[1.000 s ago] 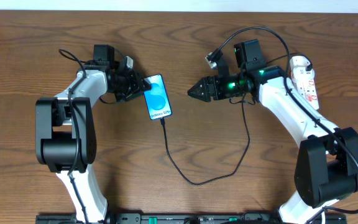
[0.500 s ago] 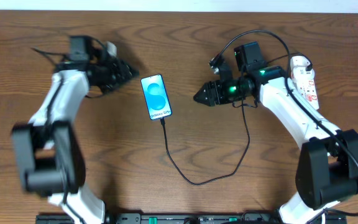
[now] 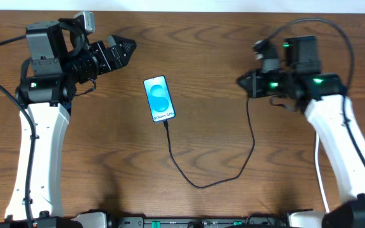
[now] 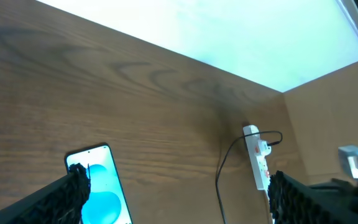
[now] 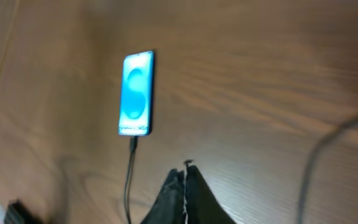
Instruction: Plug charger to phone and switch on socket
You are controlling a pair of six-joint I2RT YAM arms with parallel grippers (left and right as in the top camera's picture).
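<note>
phone [image 3: 159, 99] lies on the surface [image 3: 208, 38], charger [image 3: 201, 184] in its bottom edge, left end effector [image 3: 127, 47] just backed off up-left of it, wide apart, right end effector [image 3: 243, 82] retreated rightward, pinched together, so plugging looks done, socket [image 4: 258, 160] switch unclear

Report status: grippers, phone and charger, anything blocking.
Left gripper open, empty, off the phone. Right gripper shut, empty. Charger tip at phone's bottom edge, looks plugged in. Socket: no gripper on it; right arm in the way from overhead.
</note>
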